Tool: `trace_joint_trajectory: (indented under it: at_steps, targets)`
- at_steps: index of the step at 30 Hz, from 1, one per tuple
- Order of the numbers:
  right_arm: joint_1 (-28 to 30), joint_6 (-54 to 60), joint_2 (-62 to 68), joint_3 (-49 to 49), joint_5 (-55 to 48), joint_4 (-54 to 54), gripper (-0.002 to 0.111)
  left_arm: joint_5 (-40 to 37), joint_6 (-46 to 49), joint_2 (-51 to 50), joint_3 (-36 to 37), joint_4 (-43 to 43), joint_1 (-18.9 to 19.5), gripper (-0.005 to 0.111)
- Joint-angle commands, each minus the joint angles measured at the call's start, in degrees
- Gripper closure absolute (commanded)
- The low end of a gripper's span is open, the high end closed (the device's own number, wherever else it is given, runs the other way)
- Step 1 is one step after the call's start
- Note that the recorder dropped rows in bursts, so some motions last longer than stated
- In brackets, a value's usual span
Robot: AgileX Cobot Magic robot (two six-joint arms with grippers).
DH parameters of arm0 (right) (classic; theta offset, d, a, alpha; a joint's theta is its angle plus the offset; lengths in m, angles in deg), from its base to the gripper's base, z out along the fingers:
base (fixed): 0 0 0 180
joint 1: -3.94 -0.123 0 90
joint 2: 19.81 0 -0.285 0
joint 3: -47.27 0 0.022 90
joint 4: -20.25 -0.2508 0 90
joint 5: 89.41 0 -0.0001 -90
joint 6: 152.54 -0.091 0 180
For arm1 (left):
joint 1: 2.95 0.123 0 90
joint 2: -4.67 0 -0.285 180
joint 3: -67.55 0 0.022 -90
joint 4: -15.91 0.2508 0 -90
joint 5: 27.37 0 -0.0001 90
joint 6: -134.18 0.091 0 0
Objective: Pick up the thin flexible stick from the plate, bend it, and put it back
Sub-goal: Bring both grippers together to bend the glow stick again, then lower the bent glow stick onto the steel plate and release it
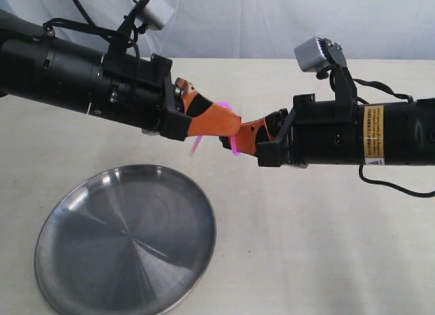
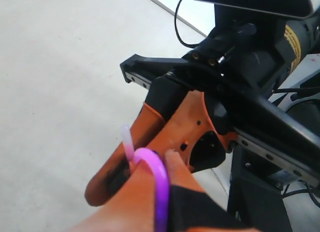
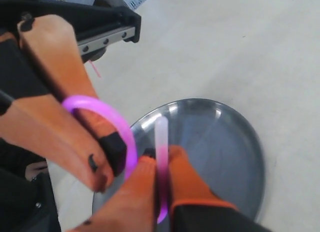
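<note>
Both tools grip the bent thin flexible stick (image 1: pixel 234 150) in mid-air.
Exterior: left tool (image 1: pixel 231 124) and right tool (image 1: pixel 238 139) meet tip to tip, each clamped on the stick; the plate (image 1: pixel 200 220) lies on the surface (image 1: pixel 306 247) below them. Left wrist: the stick (image 2: pixel 160 184) loops at the tool's tips. Right wrist: its pale end (image 3: pixel 161 132) juts past the closed fingers (image 3: pixel 187 182).

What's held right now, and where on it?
Both hold the thin flexible stick, bent into an arc between them: the right gripper pinches near one pale tip, the left gripper toward the other end.
</note>
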Motion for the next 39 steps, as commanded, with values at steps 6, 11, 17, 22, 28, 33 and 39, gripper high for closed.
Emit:
trace_joint_trajectory:
  at_steps: [6,11,17,22,28,33,39]
  targets:
    - [-1.99,-0.16,-0.64,0.57,16.92,8.46,0.109,19.09,-0.22,-0.66,-0.5,-5.54,1.14,0.107]
    - [-1.99,-0.3,-0.64,0.57,17.62,8.46,0.109,20.09,-0.38,-0.66,-0.38,-5.54,1.14,0.107]
    - [-1.99,-0.3,-0.64,0.57,18.14,8.55,0.109,21.23,-0.63,-0.66,-0.38,-5.42,1.14,0.107]
    - [-1.99,-0.3,-0.64,0.57,17.54,8.55,0.109,20.12,-0.63,-0.66,-0.38,-5.07,1.14,0.107]
    - [-1.99,-0.3,-0.64,0.57,15.07,7.29,0.109,17.12,-1.4,-0.66,-0.38,-5.07,1.14,0.107]
    - [-1.99,-0.3,-0.64,0.57,14.92,7.07,0.109,15.99,-10.84,-0.01,-0.38,3.49,1.14,0.099]
    - [-1.99,-0.77,-0.64,0.57,12.23,6.95,0.109,15.98,-20.65,4.62,-0.38,14.96,1.14,0.063]
